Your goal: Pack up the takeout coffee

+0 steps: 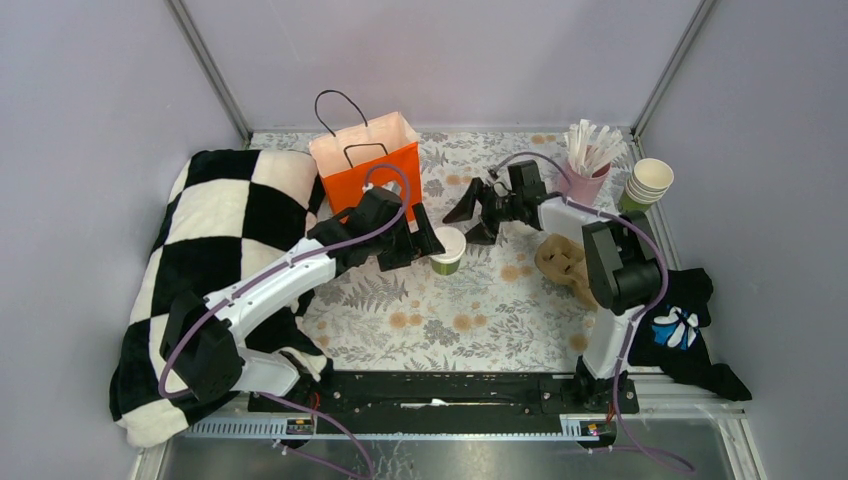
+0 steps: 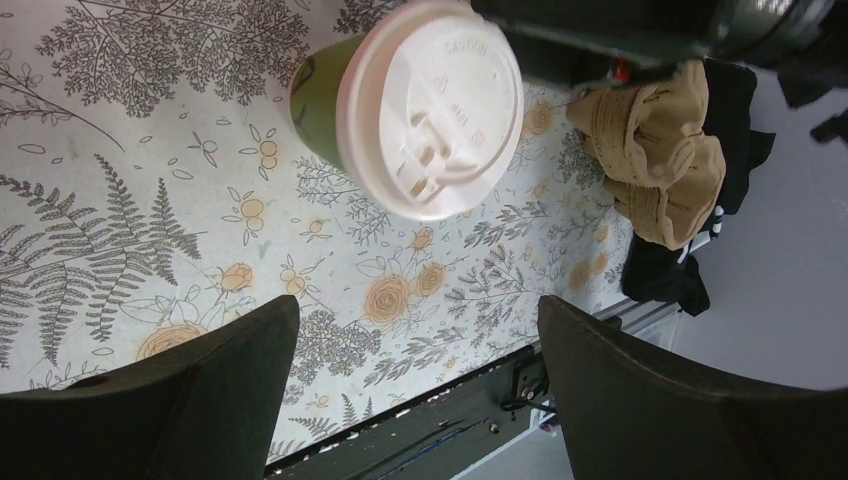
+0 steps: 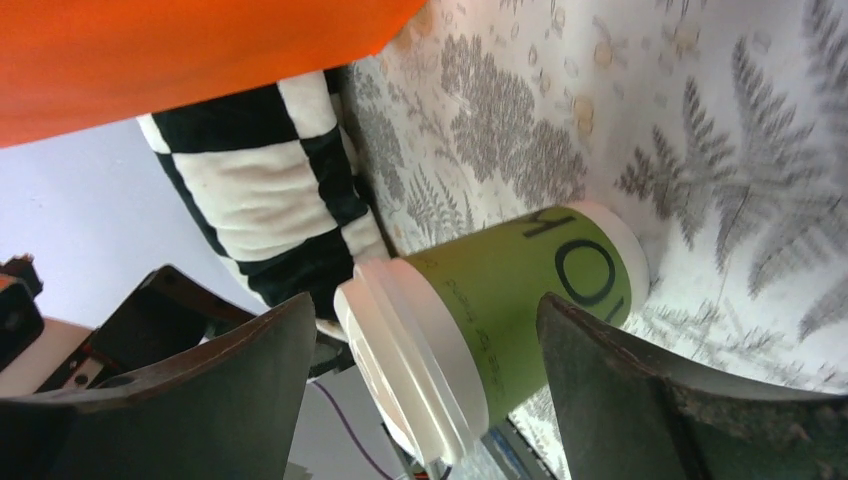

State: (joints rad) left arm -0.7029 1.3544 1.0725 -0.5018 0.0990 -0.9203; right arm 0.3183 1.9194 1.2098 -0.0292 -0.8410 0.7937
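Note:
The takeout coffee [image 1: 448,248], a green cup with a white lid, stands upright on the floral cloth in front of the orange bag. My left gripper [image 1: 426,243] is open and empty, just left of the cup. In the left wrist view the cup [image 2: 420,105] lies beyond my open fingers [image 2: 420,330]. My right gripper [image 1: 476,224] is open just right of and behind the cup. In the right wrist view the cup [image 3: 510,300] shows between my spread fingers [image 3: 425,320], with a gap on the left side only. The brown pulp carrier [image 1: 562,265] lies to the right.
An orange paper bag [image 1: 368,165] stands open behind the cup. A checkered blanket [image 1: 220,260] covers the left side. A pink cup of straws [image 1: 590,165] and a stack of lidless cups [image 1: 648,185] stand at the back right. A black cloth [image 1: 690,320] lies at the right.

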